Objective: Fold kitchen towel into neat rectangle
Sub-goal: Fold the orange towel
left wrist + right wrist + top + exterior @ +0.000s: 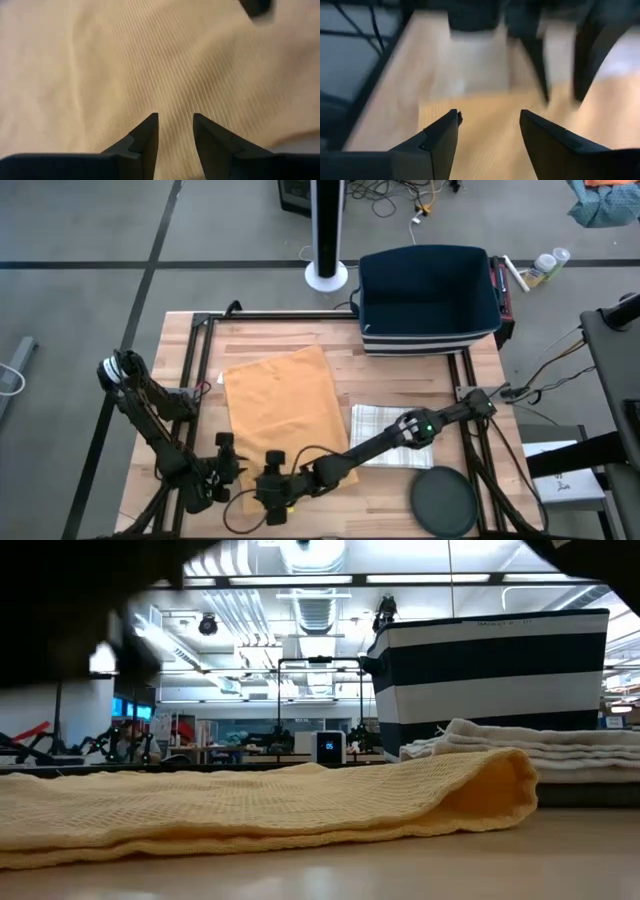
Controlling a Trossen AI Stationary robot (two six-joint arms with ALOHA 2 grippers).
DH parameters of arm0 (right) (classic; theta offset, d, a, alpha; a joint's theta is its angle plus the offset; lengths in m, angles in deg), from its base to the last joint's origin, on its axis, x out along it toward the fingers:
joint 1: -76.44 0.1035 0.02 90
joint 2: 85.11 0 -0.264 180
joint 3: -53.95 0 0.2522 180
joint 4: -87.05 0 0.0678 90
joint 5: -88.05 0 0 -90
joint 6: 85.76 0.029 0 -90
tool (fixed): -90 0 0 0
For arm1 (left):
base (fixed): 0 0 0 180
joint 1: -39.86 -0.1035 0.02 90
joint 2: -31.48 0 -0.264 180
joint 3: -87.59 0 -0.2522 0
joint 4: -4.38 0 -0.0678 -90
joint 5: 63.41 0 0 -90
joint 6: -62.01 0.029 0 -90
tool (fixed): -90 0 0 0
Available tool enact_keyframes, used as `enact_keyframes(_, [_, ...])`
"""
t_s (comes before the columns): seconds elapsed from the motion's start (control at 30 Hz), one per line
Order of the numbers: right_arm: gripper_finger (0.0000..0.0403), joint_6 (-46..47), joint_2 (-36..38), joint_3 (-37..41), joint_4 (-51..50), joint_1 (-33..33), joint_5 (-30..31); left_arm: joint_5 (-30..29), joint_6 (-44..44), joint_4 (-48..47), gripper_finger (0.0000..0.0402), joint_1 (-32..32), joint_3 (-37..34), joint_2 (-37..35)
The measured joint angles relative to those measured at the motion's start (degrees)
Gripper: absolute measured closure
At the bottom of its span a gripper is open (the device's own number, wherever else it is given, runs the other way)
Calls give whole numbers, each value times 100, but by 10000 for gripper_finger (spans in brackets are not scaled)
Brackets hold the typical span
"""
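Your yellow towel [283, 406] lies left of centre on the table [190, 430], its long axis running from about 12 to 6 o'clock, with its near edge just behind both grippers' fingers at the table's 6 o'clock side. The left gripper [222, 465] hangs over the cloth, fingers narrowly apart and empty, at its left long edge, a little up from the near-left corner. The right gripper [272, 490], fingers wider apart and empty, sits at about 1 o'clock of that corner, and the right is nearer.
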Motion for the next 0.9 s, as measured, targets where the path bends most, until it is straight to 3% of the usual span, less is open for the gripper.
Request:
enact_keyframes(0.17, [203,-373,235,7,-650,-216,67,-527,245,51,288,-12,-90,-455])
enact_keyframes(0.43, [204,-327,182,321,-761,-378,49,-344,33,439,288,-20,-374,-694])
enact_keyframes(0.57, [209,322,180,525,-959,-369,30,-273,-264,507,288,-20,-431,-688])
enact_keyframes(0.7, [215,584,310,531,-1813,-350,48,-243,-292,532,288,-51,-431,-694])
enact_keyframes(0.9, [232,649,1145,495,-3458,-319,68,180,84,480,288,-596,-442,-775])
